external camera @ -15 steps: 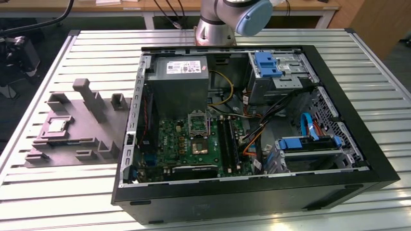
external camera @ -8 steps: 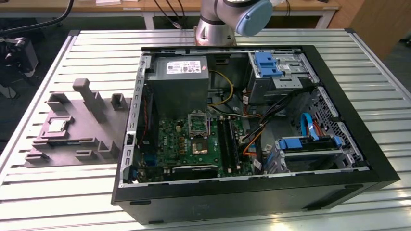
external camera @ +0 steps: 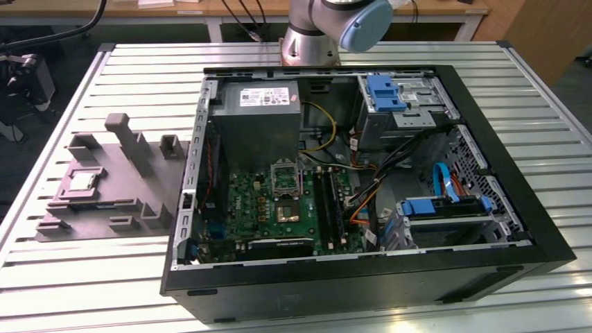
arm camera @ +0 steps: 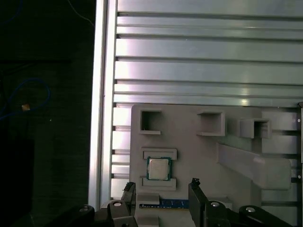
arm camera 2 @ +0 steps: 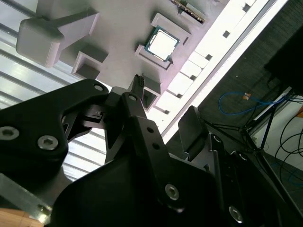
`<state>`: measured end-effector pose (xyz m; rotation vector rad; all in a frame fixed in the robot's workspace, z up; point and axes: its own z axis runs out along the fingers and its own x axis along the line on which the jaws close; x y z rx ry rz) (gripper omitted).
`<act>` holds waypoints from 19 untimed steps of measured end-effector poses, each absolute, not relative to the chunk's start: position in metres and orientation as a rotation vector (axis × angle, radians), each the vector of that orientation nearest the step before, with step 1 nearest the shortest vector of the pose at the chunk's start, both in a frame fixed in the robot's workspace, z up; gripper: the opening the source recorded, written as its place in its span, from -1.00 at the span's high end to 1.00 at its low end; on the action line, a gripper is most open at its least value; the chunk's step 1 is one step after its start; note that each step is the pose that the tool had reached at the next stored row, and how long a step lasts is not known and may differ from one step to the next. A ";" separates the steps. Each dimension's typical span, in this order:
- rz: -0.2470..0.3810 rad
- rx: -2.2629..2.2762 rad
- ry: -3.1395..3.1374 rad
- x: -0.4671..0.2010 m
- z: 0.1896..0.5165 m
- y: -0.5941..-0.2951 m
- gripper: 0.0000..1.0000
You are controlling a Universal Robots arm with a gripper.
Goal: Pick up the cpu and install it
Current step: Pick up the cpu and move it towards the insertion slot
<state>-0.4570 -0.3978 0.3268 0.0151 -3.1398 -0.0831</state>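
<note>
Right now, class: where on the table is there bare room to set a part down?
Free: the slatted table between the grey fixture tray and its near edge, and between the tray and the far edge. A narrower strip runs beside the computer case on the exterior view's right. Crowded: inside the case, and the tray around the cpu.

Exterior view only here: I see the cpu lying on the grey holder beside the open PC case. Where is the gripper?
Observer: In the first wrist view the gripper is over the grey holder, clear of the cpu.
Operator: Holding anything?
Observer: No; its fingers are spread, nothing between them.
Operator: How does the cpu sit?
Observer: Flat, between two raised ledges, in both wrist views.
</note>
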 end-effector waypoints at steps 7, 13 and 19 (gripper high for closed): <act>-0.083 0.015 -3.134 -0.457 0.325 -0.398 -0.13; -0.083 0.015 -3.134 -0.457 0.324 -0.398 -0.13; -0.083 0.015 -3.133 -0.457 0.315 -0.398 -0.13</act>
